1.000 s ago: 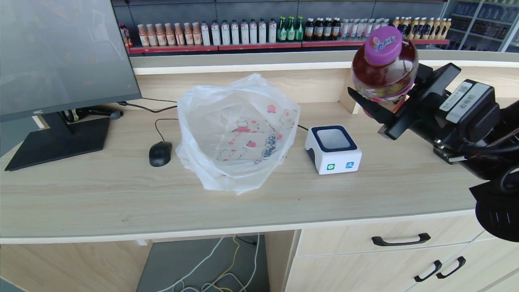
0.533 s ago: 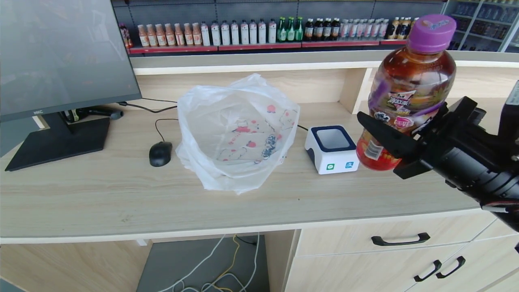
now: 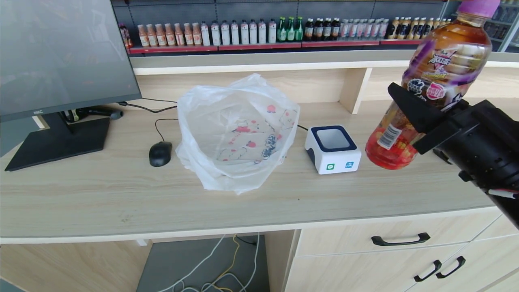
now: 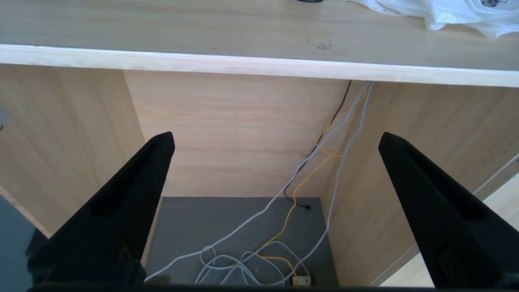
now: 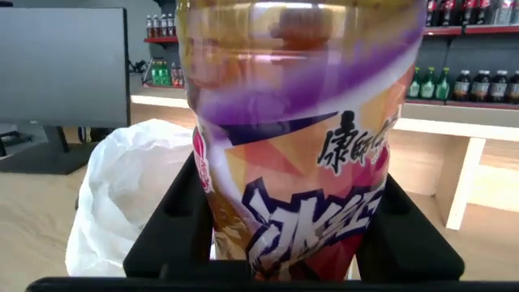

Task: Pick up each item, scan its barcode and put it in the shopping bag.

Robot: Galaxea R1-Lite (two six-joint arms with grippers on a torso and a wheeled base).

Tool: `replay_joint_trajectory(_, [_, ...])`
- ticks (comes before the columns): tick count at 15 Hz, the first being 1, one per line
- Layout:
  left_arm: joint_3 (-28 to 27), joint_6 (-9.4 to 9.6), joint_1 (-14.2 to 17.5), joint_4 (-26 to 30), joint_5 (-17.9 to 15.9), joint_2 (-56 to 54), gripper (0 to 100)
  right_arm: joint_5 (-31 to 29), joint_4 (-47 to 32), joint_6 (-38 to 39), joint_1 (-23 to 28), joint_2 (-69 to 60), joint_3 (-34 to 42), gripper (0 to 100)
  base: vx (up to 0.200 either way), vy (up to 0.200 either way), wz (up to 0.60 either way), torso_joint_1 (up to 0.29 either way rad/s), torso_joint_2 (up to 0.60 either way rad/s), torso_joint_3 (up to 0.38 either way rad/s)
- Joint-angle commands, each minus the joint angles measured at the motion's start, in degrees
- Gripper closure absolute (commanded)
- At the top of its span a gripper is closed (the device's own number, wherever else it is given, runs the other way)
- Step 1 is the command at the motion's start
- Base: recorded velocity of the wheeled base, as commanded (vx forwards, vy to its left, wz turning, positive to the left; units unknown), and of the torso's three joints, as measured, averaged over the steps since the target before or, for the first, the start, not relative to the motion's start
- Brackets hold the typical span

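Observation:
My right gripper (image 3: 436,115) is shut on a tea bottle (image 3: 434,81) with a purple cap, amber drink and a purple label. The bottle hangs tilted in the air to the right of the white barcode scanner (image 3: 332,149), its base lowest and its barcode facing left toward the scanner. In the right wrist view the bottle (image 5: 300,138) sits between the black fingers (image 5: 174,219). An open white plastic shopping bag (image 3: 237,129) stands on the counter left of the scanner. My left gripper (image 4: 276,203) is open, in front of the counter's edge, facing the cables underneath.
A monitor (image 3: 61,56) on a black stand is at the far left, with a black mouse (image 3: 160,153) and its cable beside the bag. A raised ledge (image 3: 284,65) runs along the counter's back. Drawers (image 3: 399,240) are below at the right.
My right gripper has swung the bottle from cap-toward-camera to nearly upright, then moved it right with its base tipped toward the scanner. The bag and scanner stay still.

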State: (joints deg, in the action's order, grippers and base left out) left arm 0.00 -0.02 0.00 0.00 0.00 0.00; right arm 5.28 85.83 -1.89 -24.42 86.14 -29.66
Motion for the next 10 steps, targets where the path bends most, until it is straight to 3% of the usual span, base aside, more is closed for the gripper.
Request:
replay_joint_trajectory(1, [0.0, 0.02, -0.09, 0.0, 0.0, 0.0, 0, -1.06, 0.21, 0.83, 0.95, 2.37, -0.84, 100, 0.0, 0.0, 0.0, 0.0, 0.0, 0.0])
replay_joint_trajectory(5, [0.0, -0.15, 0.0, 0.0, 0.0, 0.0, 0, -4.05, 0.65, 2.59, 1.21, 5.36, -0.75, 100, 0.0, 0.0, 0.0, 0.0, 0.0, 0.0])
replay_joint_trajectory(10, [0.0, -0.15, 0.0, 0.0, 0.0, 0.0, 0, -3.7, 0.91, 1.89, -0.28, 5.53, -0.57, 100, 0.0, 0.2, 0.0, 0.001, 0.0, 0.004])
